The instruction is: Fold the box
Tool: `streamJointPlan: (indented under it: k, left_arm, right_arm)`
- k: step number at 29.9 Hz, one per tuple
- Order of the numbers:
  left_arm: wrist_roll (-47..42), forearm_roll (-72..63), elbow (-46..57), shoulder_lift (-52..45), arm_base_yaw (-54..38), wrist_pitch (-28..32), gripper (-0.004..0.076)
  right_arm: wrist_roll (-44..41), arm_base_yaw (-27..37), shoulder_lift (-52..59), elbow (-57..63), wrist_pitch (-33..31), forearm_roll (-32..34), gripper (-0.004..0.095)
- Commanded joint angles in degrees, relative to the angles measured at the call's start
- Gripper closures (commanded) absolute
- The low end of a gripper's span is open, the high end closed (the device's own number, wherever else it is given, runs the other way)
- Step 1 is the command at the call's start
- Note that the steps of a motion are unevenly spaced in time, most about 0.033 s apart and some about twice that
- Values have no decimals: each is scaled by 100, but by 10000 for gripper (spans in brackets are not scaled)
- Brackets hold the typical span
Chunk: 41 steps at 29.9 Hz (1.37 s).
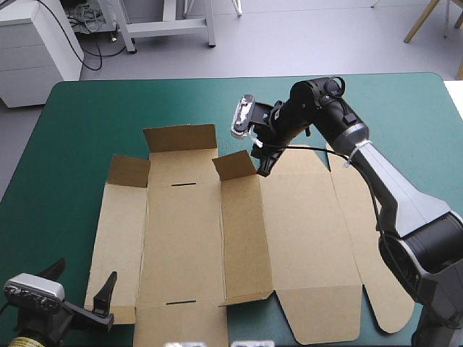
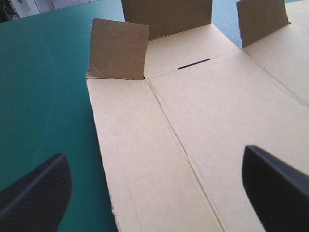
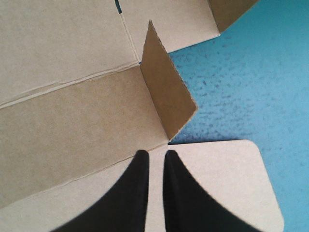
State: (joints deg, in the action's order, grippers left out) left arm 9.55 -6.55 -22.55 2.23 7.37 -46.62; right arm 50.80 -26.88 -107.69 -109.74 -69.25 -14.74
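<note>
The brown box (image 1: 289,224) lies as a cut sheet across the middle of the table, mostly flat. Along its far edge three flaps stand up: a small left one (image 1: 129,171), a wide middle one (image 1: 181,137) and a small right one (image 1: 235,165). My right gripper (image 1: 262,165) points down at the board just beside that right flap (image 3: 166,96). Its fingers (image 3: 140,193) are shut to a thin slit over the flat board (image 3: 72,106). My left gripper (image 1: 81,280) hovers open at the box's near left corner, with the board (image 2: 217,111) lying ahead of its fingers (image 2: 38,193).
Teal-green cover (image 1: 58,144) shows to the left of the box and along the far edge. The box's rounded end flaps (image 1: 391,303) reach toward the near right corner of the table. A white cabinet (image 1: 36,43) stands beyond the far left corner.
</note>
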Motion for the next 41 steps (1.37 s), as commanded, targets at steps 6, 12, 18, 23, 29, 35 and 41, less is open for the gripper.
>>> streamJointPlan:
  k: [6, 12, 18, 23, 29, 35, 41]
  left_arm:
    - [-59, -27, -203, 96, 45, 439, 24]
    - [-166, 191, -329, 496, 45, 405, 24]
    - [-343, 208, -849, 1719, 45, 298, 24]
    - [-357, 248, -1567, 2818, 45, -48, 24]
    - [-357, 273, -2331, 3645, 45, -239, 25]
    - [-795, 472, -2760, 4119, 45, -841, 25]
    - [-1361, 1499, -2815, 4712, 25, -1341, 25]
  right_arm:
    - [-2860, 26, 366, -175, 74, 889, 908]
    - [-3736, 37, 1167, 696, 930, 1317, 908]
    - [-4349, 37, 2753, 2685, 2430, 1354, 909]
    - [-4913, 37, 4001, 4235, 2796, 1759, 908]
    - [-5334, 37, 5508, 5639, 2891, 1965, 908]
    - [-5583, 37, 6726, 6334, 2837, 1965, 908]
    - [-5583, 37, 7611, 6776, 2791, 1965, 908]
